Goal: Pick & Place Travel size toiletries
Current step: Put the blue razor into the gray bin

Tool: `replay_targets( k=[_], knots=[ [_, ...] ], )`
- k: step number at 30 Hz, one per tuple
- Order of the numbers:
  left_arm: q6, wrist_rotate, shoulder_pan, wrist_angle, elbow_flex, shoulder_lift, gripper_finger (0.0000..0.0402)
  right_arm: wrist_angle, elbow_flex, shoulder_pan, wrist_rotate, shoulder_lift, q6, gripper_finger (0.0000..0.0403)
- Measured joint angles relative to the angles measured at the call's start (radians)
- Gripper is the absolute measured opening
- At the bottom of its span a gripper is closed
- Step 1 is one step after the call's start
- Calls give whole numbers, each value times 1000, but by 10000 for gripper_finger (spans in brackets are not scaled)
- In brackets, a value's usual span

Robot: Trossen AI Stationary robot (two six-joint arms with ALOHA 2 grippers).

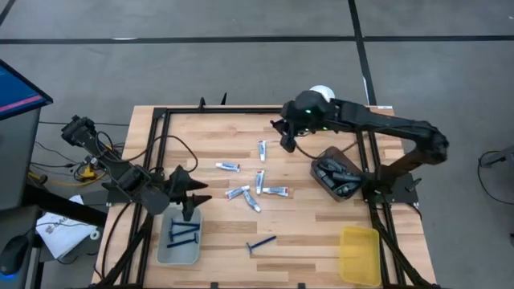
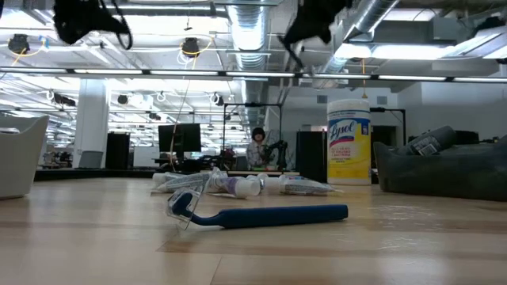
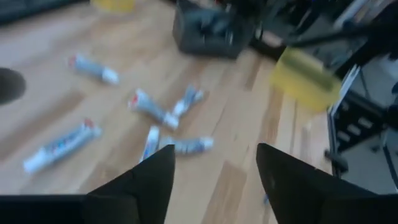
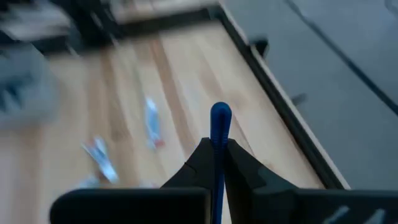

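Your right hand (image 4: 217, 155) is closed on a dark-blue razor (image 4: 219, 134); in the right wrist view its two fingers pinch the thin handle, and the rounded end stands out beyond the fingertips. In the high view this hand (image 1: 287, 138) hangs above the far middle part of the worktop (image 1: 305, 225), close to the tall white-lidded canister (image 1: 321, 93).

Your left hand (image 3: 214, 168) has its fingers spread apart and nothing is between them. In the high view it (image 1: 189, 191) is above the far end of the grey tray (image 1: 180, 239), at the near left of the worktop. Blue razors (image 1: 183, 233) lie in that tray.

The small white tubes (image 1: 254, 189) are scattered in the middle of the worktop, between the two hands; a few lie close together and others a little apart. One more razor (image 1: 261, 243) lies alone on the wood nearer to the front edge; in the low view it (image 2: 257, 214) lies flat across the foreground, and the tubes are behind it.

The dark tray (image 1: 337, 175) at the right holds dark grey containers. The yellow tray (image 1: 359, 254) stands at the near right corner.
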Motion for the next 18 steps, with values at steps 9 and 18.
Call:
replay_targets(
  k=[9, 18],
  knots=[
    [325, -18, 87, 398, 0, 0, 274, 184, 1, 155, -1, -58, 103, 6],
    [600, 155, 235, 606, 0, 0, 270, 378, 3, 281, 0, -10, 134, 6]
  ],
)
